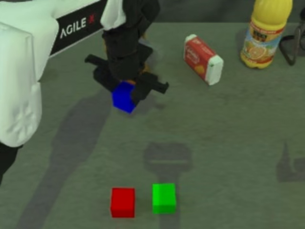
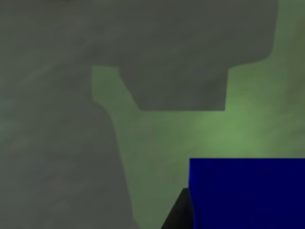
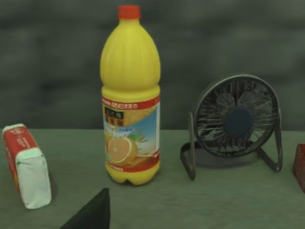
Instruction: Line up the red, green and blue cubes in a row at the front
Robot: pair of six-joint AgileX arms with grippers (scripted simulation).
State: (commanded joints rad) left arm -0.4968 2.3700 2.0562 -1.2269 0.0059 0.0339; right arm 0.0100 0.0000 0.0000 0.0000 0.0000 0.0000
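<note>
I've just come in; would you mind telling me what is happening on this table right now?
The left gripper is at the blue cube, toward the back of the table, with its fingers on either side of the cube. The red cube and green cube sit side by side at the front, slightly apart. The right arm is out of the top view.

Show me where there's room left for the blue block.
Bare table lies right of the green block and left of the red block. The blue block sits in the left gripper. The back right is crowded.
</note>
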